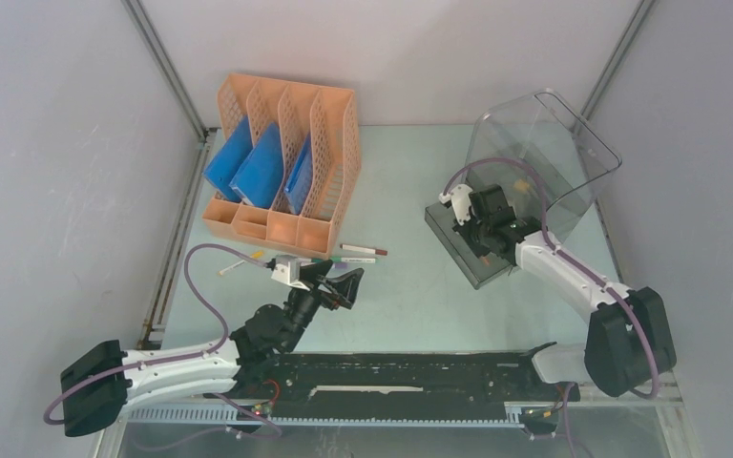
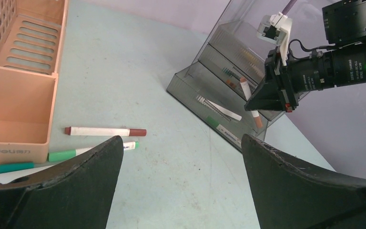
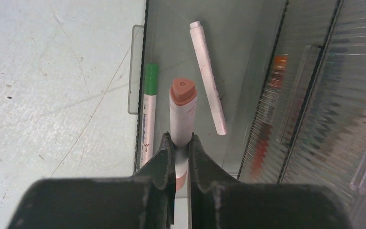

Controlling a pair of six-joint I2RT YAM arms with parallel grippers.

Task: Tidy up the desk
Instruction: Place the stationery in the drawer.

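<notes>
Right wrist: right pincer [image 3: 181,143] clamps a brown-capped marker [image 3: 183,102] over the drawer [image 3: 171,43] at the bench's [image 3: 52,71] two o'clock, for stowing; left pincer [image 2: 182,138] gapes wide.

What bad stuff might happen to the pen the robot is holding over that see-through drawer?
1. The right arm's jaws pinch the brown-capped marker around its middle only, so it might swing or slip out early.
2. It hangs close to the front wall of the open drawer and beside the green-capped marker; dropped crooked, it may bounce onto the desk or lie askew and jam the drawer.
</notes>
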